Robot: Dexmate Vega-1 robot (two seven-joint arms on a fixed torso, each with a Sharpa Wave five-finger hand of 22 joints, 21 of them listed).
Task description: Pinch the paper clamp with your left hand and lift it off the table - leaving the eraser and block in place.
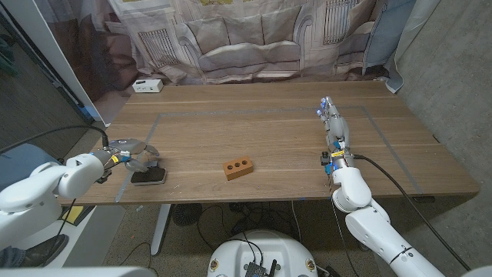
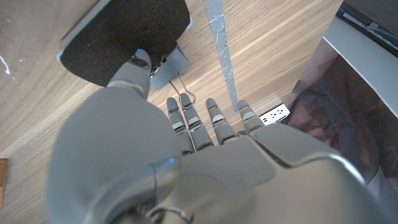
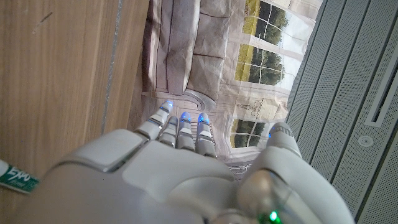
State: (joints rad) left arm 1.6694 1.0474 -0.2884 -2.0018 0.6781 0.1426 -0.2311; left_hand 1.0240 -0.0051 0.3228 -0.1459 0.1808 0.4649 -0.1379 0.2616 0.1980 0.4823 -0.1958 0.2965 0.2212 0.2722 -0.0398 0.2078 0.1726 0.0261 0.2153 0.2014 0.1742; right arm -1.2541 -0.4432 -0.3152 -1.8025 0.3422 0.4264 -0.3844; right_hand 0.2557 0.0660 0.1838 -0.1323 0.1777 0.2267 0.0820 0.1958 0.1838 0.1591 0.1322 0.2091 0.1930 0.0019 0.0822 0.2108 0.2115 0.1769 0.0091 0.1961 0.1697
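Note:
The grey paper clamp (image 2: 166, 67) lies on the wood with its wire handles (image 2: 184, 96) pointing toward my left hand (image 2: 186, 143). My thumb tip is over the black eraser, beside the clamp, and my curled fingertips (image 2: 173, 104) reach the handle ends; a firm grip is not evident. The black eraser (image 2: 124, 34) lies right beside the clamp, partly over it. In the head view my left hand (image 1: 132, 151) hovers just behind the eraser (image 1: 148, 176). The brown block (image 1: 238, 167) with three holes stands mid-table. My right hand (image 1: 332, 123) is held above the table at the right, fingers straight, holding nothing.
A white box (image 1: 146, 85) sits at the table's far left corner. Grey tape lines (image 1: 261, 110) frame the working area. A marker with a green and white label (image 3: 13, 177) lies by my right wrist. A printed curtain hangs behind the table.

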